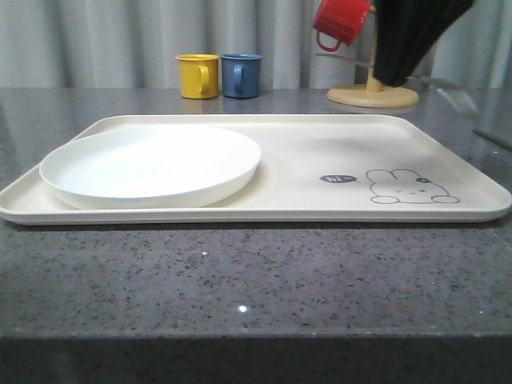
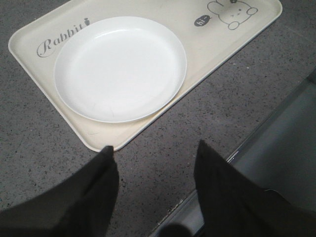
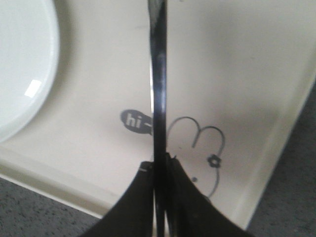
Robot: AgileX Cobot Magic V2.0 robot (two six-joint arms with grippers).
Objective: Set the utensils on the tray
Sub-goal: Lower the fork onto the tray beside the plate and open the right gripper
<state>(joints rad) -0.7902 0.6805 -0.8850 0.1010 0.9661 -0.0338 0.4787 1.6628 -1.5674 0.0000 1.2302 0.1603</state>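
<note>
Above the cream rectangular rabbit tray [image 3: 89,74], the right hand [image 3: 160,170] hangs, pinching a slim silver utensil [image 3: 158,89] edge-on. Over the grey speckled desk [image 2: 39,158] beside the tray's near rim, the left hand [image 2: 155,153] hovers spread, empty.

yellow mug [image 1: 198,76], blue mug [image 1: 242,75], red mug [image 1: 341,22], wooden stand [image 1: 373,95]

The right gripper [image 3: 160,165] has its jaws closed on a slim silver utensil [image 3: 158,84], held edge-on above the tray [image 3: 237,59] over the "hi" bubble [image 3: 134,120] and rabbit drawing [image 3: 205,148]. The white plate [image 3: 22,74] lies on the tray; grey counter [image 3: 29,207] borders it.
</note>
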